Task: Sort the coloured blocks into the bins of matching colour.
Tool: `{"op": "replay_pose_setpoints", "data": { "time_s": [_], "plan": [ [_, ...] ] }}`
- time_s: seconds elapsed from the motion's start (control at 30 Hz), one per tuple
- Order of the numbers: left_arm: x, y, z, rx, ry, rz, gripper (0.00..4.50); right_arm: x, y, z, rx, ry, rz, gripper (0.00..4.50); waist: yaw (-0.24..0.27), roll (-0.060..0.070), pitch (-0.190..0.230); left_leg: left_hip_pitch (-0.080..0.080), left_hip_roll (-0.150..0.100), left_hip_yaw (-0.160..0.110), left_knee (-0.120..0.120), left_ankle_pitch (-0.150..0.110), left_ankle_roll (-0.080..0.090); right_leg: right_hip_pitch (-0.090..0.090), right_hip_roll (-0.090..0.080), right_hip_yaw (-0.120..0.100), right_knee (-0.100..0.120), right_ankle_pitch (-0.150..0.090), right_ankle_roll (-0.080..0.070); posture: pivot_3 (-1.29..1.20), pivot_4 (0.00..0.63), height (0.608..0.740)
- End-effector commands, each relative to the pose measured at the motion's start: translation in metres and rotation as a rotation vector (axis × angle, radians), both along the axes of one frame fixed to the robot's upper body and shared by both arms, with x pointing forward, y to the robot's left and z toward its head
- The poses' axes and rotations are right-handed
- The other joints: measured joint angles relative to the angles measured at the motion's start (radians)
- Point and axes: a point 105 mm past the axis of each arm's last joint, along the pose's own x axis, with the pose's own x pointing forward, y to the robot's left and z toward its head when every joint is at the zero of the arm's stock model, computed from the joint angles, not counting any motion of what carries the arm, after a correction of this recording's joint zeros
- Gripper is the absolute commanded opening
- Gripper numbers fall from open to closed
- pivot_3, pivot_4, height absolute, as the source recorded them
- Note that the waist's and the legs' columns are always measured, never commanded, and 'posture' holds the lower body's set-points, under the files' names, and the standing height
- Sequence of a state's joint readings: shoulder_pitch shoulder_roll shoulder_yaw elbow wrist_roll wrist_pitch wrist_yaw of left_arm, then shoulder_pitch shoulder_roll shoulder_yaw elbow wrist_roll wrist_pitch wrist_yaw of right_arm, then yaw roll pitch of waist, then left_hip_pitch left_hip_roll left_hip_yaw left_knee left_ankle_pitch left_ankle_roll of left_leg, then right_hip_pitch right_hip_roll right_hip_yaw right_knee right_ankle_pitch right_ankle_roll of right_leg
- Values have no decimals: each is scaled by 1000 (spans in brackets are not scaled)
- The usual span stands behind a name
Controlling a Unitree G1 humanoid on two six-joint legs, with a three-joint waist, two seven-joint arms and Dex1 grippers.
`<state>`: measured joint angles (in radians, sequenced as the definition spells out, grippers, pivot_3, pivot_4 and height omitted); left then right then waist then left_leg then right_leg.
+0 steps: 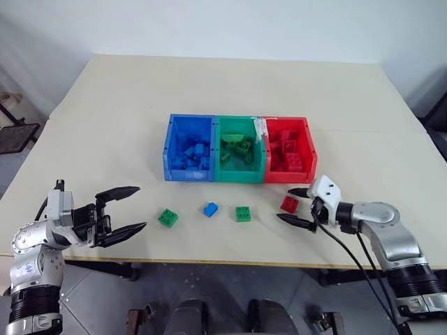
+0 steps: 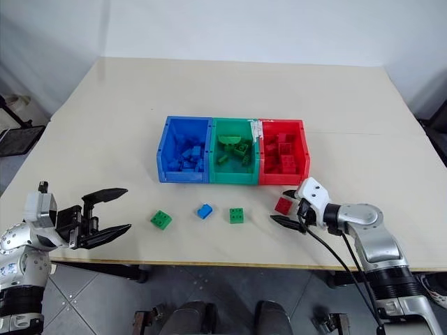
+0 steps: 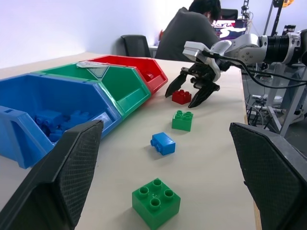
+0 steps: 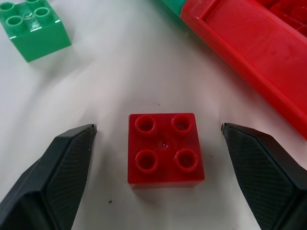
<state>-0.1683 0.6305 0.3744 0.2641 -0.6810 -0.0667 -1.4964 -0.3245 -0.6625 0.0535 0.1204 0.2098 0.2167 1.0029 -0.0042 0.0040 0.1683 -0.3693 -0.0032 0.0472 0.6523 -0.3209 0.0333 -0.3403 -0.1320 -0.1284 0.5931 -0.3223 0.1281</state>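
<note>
Three joined bins stand mid-table: blue bin (image 1: 170,150), green bin (image 1: 239,174), red bin (image 1: 311,150), each holding several bricks of its own colour. In front of them lie loose blocks: a green block (image 1: 167,218), a blue block (image 1: 210,209), another green block (image 1: 243,213) and a red block (image 1: 289,204). My right gripper (image 1: 295,206) is open, its fingers either side of the red block (image 4: 164,150) without touching it. My left gripper (image 1: 127,210) hangs open at the table's front left, holding nothing, well left of the blocks.
The table's front edge (image 1: 209,263) runs just below the loose blocks. Beyond the table's right side a person (image 3: 189,33) sits at a desk with their back turned. A black cable (image 1: 349,258) trails from my right wrist.
</note>
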Motion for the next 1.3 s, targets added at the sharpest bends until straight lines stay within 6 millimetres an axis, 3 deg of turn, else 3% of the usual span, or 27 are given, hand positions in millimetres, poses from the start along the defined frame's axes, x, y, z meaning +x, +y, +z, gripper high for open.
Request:
{"op": "replay_pose_setpoints", "data": {
  "time_s": [0.03,0.23,0.3,0.43,0.53,0.67,0.93,1.13,1.3],
  "plan": [
    [-1,2,6,-15,-36,13,4500,2,-5,-1,-9,-20,-36,3821,0,0,0,0,0,0,0,0,0,0,0,0,0,0,0,0,150,740],
    [-4,3,5,-31,-31,-7,4500,-4,-5,15,39,-36,-16,1789,2,0,0,0,0,0,0,0,0,0,0,0,0,0,0,0,150,740],
    [-6,3,4,-34,-26,-26,4500,-6,-5,29,60,-62,-5,1488,2,0,0,0,0,0,0,0,0,0,0,0,0,0,0,0,150,740],
    [-8,0,1,-23,-22,-77,4500,-2,-3,68,119,-143,-11,1498,1,0,0,0,0,0,0,0,0,0,0,0,0,0,0,0,150,740],
    [-5,-5,-6,24,-10,-121,4500,16,1,98,150,-229,-33,1498,-2,0,0,0,0,0,0,0,0,0,0,0,0,0,0,0,150,740],
    [1,-13,-8,50,-7,-157,4500,39,7,117,173,-295,-64,1498,-4,-1,0,0,0,0,0,0,0,-1,0,0,2,0,0,0,150,740],
    [16,-32,-5,87,-38,-240,4500,86,20,112,179,-264,-92,1498,-3,-1,0,-1,-1,-1,1,0,1,-2,0,-2,3,0,0,0,150,740],
    [21,-42,-11,156,13,-285,4500,101,17,114,175,-279,-103,1498,-17,-1,0,-1,-1,-2,0,0,1,-3,0,-3,8,0,0,0,150,740],
    [21,-44,-10,181,25,-309,4500,101,9,117,184,-224,-104,3104,-26,0,0,-1,-1,-4,0,1,0,-3,0,-4,10,0,0,0,150,740]
  ]
}}
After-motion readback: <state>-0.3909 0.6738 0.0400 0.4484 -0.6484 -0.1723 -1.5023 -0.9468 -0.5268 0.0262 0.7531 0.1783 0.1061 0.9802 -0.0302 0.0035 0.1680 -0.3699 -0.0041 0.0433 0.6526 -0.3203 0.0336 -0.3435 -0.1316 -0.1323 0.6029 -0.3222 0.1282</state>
